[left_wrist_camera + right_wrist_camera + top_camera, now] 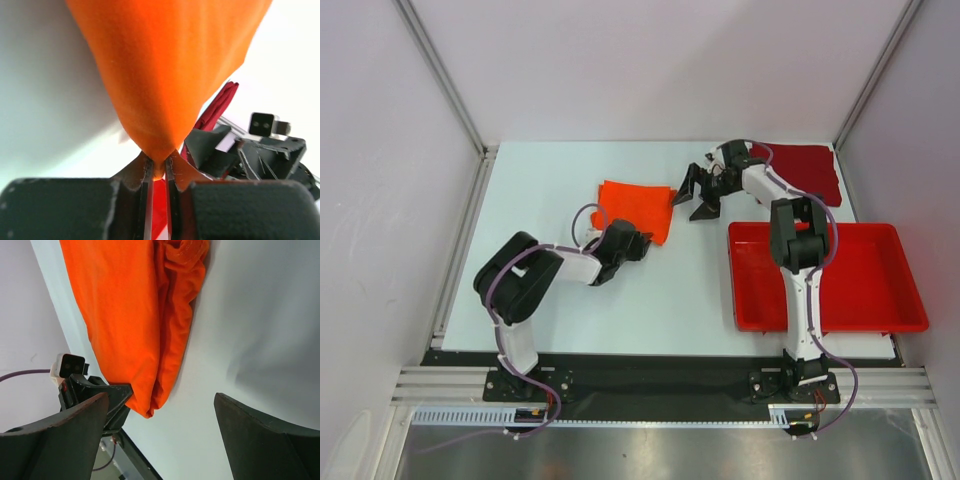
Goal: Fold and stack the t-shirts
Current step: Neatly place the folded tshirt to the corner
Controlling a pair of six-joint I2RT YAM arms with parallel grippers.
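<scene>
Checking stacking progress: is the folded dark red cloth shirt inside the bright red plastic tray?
No, that dark red cloth shirt lies on the table beyond the red plastic tray.

Red tray point(880, 280) on the white table point(550, 200)

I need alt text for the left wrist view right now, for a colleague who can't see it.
The fingers of the left gripper pinch a corner of the orange shirt, which fills the top of the frame. Behind, at right, are the open right gripper and a strip of the dark red shirt.
</scene>
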